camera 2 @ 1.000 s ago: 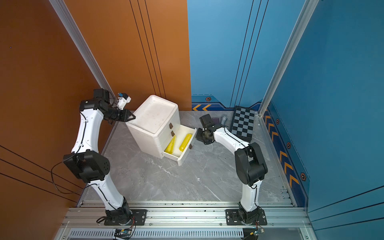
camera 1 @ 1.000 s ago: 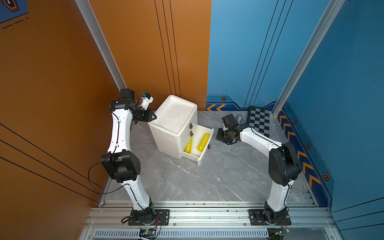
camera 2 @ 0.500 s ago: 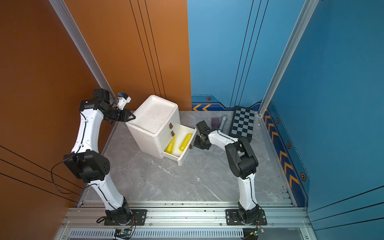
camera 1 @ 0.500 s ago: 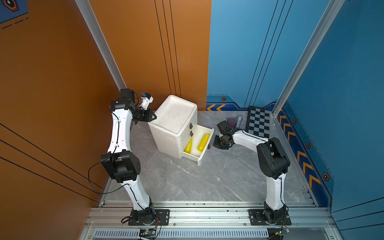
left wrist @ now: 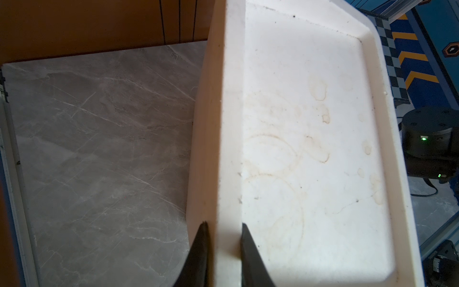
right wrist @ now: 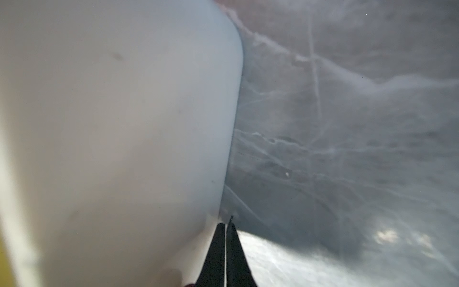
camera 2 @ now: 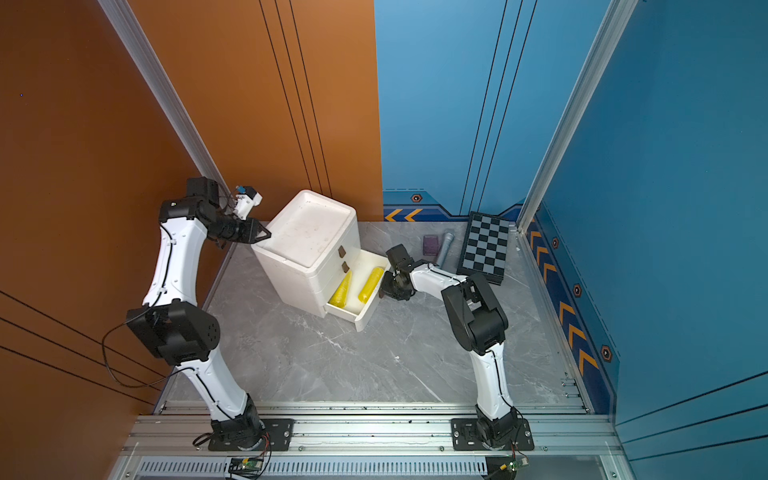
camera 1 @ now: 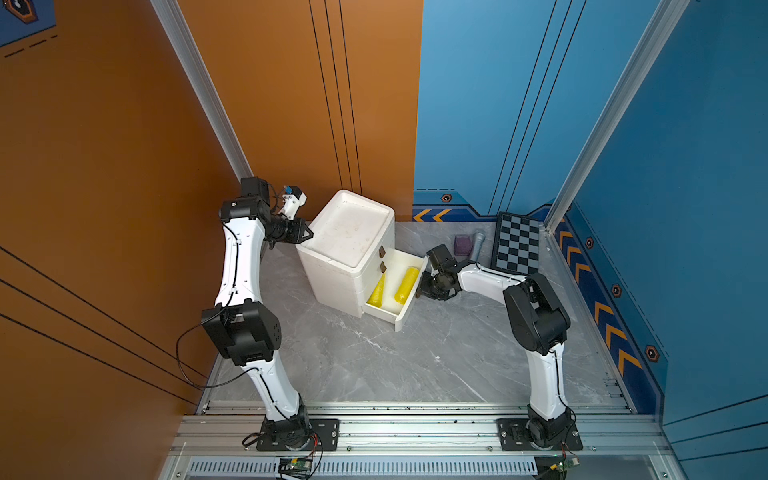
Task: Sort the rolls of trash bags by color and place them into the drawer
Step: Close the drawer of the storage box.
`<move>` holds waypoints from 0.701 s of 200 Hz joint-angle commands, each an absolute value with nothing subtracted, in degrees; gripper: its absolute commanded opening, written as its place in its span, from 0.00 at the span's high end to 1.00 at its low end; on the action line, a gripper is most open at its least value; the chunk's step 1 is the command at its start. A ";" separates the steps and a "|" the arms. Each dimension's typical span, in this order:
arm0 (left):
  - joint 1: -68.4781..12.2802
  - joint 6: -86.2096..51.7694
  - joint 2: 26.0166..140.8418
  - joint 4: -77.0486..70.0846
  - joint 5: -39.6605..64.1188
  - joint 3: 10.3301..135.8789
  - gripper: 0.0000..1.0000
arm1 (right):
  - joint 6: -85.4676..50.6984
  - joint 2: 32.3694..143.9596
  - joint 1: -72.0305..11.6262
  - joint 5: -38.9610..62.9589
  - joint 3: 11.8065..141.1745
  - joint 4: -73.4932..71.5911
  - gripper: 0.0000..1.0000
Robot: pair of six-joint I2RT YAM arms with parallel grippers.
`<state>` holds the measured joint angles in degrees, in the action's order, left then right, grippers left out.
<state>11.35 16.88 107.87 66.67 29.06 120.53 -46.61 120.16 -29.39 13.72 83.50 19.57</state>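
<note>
Item: white cabinet (camera 1: 349, 245) is standing at about 11 o'clock on the grey marbled surface (camera 1: 395, 365), with its stained top tray facing up. Its bottom drawer (camera 1: 400, 322) is standing pulled out toward 4 o'clock, while the two brown-handled drawers above it are sitting flush. Contents: two yellow rolls of trash bags are lying side by side inside the open drawer, lengthwise along it. One roll (camera 1: 377, 291) is lying at the 9 o'clock side, partly tucked under the cabinet body, and the other roll (camera 1: 407, 279) is lying at the 3 o'clock side, nearer the drawer front. Left tool (camera 1: 306, 233) is reaching in from 9 o'clock and clenching the cabinet's raised top rim, and the left wrist view (left wrist: 222, 233) is showing one finger on each side of that rim. Right tool (camera 1: 419, 292) is sitting low at the 3 o'clock side of the drawer, just beside its outer front face, with its fingers (right wrist: 218, 248) pressed together and grasping nothing; whether it is touching the drawer cannot be told. Other stock: a purple block (camera 1: 462, 245), a grey tube (camera 1: 478, 243) and a checkerboard (camera 1: 517, 245) are lying near 1 o'clock, against the blue wall.
</note>
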 commanded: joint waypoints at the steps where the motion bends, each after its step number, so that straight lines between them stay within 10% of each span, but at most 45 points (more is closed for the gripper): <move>1: 11.84 13.00 102.57 64.71 41.91 121.22 1.00 | -48.59 120.83 -30.43 14.77 85.39 16.02 0.92; 140: 8.08 12.61 104.77 64.74 42.74 122.72 1.00 | -63.33 132.49 -36.82 20.88 93.57 -7.55 0.90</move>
<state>10.63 16.86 107.79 66.43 28.99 120.31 -56.71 129.51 -34.98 17.56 92.01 3.33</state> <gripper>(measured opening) 0.186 0.101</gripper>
